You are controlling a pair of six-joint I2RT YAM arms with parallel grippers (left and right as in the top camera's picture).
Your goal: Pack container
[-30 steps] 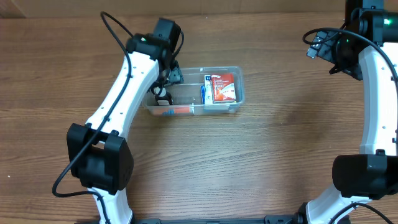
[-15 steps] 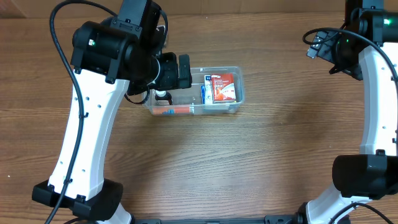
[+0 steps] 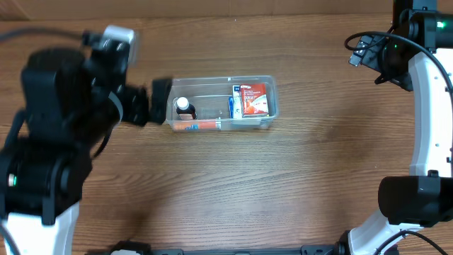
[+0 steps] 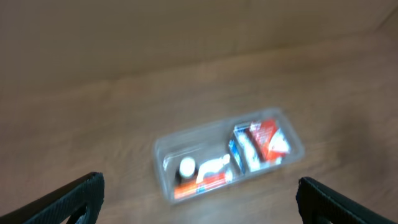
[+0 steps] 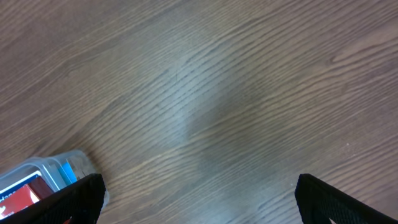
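Observation:
The clear plastic container [image 3: 212, 78] lies on the wooden table at centre left. Inside it are a small white-capped bottle [image 3: 183, 106] at its left end, an orange tube [image 3: 202, 126] along its front wall, and a blue-white box [image 3: 234, 106] and a red box [image 3: 255, 99] at its right end. My left gripper [image 3: 151, 101] is raised high just left of the container, blurred, open and empty. In the left wrist view the container [image 4: 163, 152] lies well below the open left gripper [image 4: 199, 199]. My right gripper [image 5: 199, 199] is open and empty over bare wood.
The right arm [image 3: 417, 42] stands at the far right edge of the table. In the right wrist view only the container's corner [image 5: 81, 163] shows at the lower left. Bare wood lies between the container and the right arm.
My left gripper has lifted out of the container's left end and drawn back up and to the left, leaving the bottle standing inside. The right arm has not moved.

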